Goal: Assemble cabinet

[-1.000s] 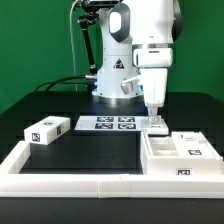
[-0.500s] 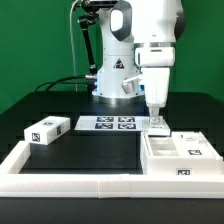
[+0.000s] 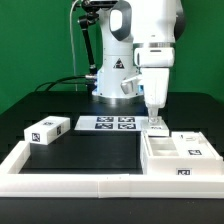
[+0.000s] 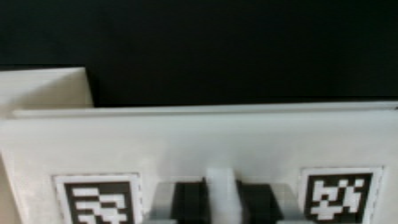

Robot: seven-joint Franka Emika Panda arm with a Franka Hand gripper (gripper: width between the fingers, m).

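Observation:
The cabinet body (image 3: pixel 180 156), an open white box with tags, lies at the exterior view's right. Just behind it stands a smaller white tagged panel (image 3: pixel 158 127). My gripper (image 3: pixel 155 120) points straight down onto this panel. In the wrist view the panel (image 4: pixel 196 140) fills the lower half of the frame with a tag on each side. The two dark fingers (image 4: pixel 189 203) stand close together on either side of a thin white ridge of the panel, and my gripper (image 4: pixel 219 203) is shut on it. Another white tagged block (image 3: pixel 46 129) lies at the exterior view's left.
The marker board (image 3: pixel 108 124) lies flat in front of the robot base. A long white border rail (image 3: pixel 70 180) runs along the front and up the left side. A black mat (image 3: pixel 90 150) covers the middle. A pale flat edge (image 4: pixel 45 85) shows in the wrist view.

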